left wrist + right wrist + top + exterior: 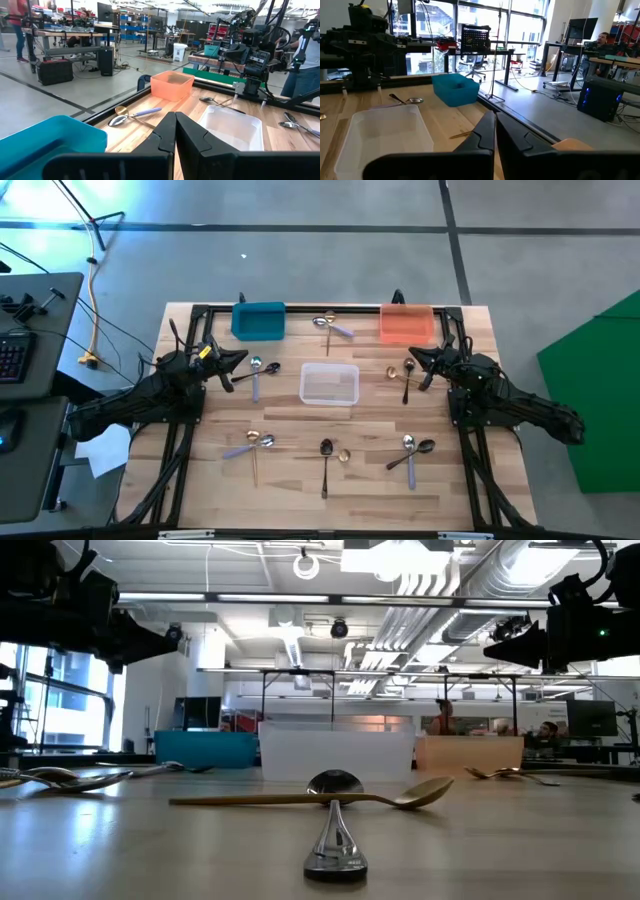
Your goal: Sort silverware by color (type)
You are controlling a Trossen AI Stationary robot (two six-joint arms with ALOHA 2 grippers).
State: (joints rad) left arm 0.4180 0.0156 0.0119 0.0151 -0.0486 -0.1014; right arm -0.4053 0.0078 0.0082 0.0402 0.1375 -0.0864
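Blue bin (259, 320); clear bin (329, 384); orange bin (407, 323), apparently empty.

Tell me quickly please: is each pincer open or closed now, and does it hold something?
Left pincer: closed, holding nothing, raised at the table's left side.
Right pincer: closed, holding nothing, raised at the table's right side.

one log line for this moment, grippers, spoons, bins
left gripper: shut, empty, by blue bin | right gripper: shut, empty, by orange bin | spoons: scattered on table, none binned | clear bin: empty

The wooden table (200, 480) bears three bins (329, 384) and perhaps a dozen scattered spoons (326, 461).
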